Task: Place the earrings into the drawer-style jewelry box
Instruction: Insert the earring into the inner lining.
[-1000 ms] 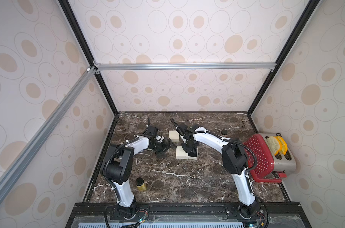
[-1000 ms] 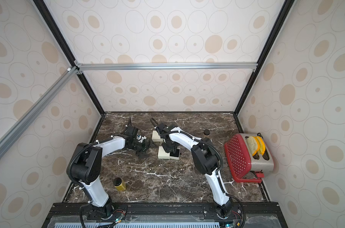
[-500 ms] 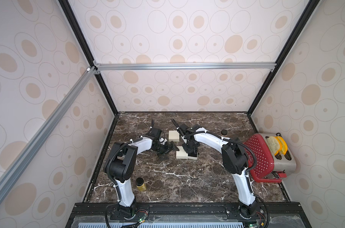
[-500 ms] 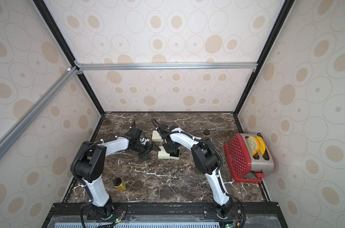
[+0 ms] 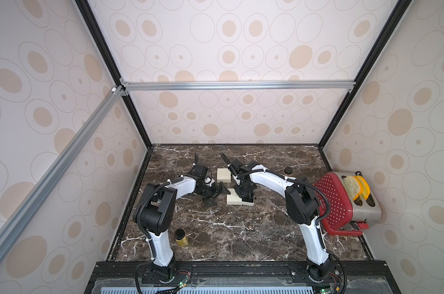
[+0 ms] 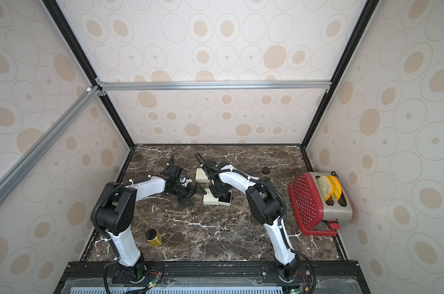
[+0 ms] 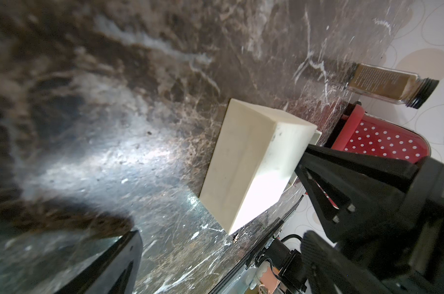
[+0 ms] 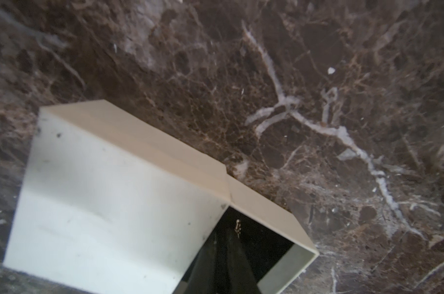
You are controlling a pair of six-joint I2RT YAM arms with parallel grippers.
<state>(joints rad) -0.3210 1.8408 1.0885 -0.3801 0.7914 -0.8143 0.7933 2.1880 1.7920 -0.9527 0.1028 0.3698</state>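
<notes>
Right wrist view: clenched right pincer meets tiny blurred gold earring, grip uncertain. Left pincer gapes beside cream drawer-style jewelry box.

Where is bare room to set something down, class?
Bare marble spans the front, between yellow jar and red basket. Crowded centre: left gripper beside the jewelry box, right gripper holding an earring over its drawer.

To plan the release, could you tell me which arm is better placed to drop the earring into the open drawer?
Right: the right gripper is shut on the earring over the open drawer of the jewelry box; the left gripper stands open beside it.
</notes>
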